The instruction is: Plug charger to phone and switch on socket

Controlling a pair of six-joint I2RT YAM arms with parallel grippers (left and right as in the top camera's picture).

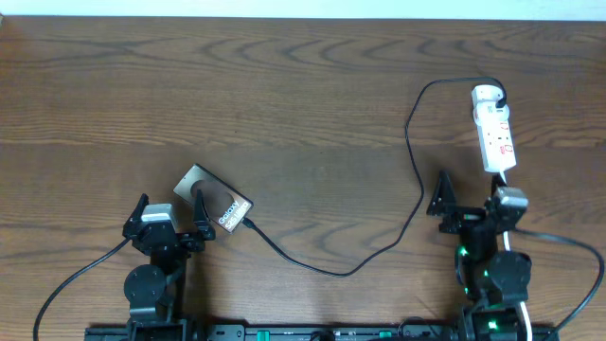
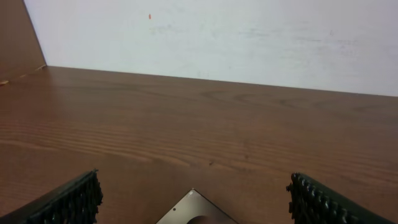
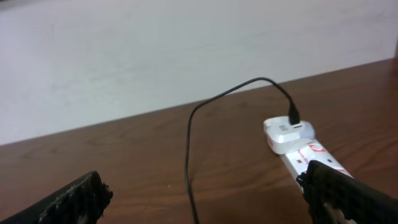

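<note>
The phone [image 1: 214, 203] lies tilted on the table at the lower left, its corner showing in the left wrist view [image 2: 196, 211]. The black charger cable [image 1: 413, 142] runs from the white adapter on the socket [image 1: 493, 131] down and left to its plug tip [image 1: 248, 224] at the phone's lower right edge; I cannot tell whether it is inserted. My left gripper [image 1: 170, 216] is open, just before the phone [image 2: 193, 199]. My right gripper [image 1: 471, 199] is open, just below the socket, with the cable [image 3: 189, 155] and socket [image 3: 305, 152] ahead of it [image 3: 202, 196].
A white wall [image 2: 211, 37] rises behind the wooden table's far edge. The socket's white cord [image 1: 507, 232] runs down past the right arm. The robots' own black cables [image 1: 76, 275] trail at the lower corners.
</note>
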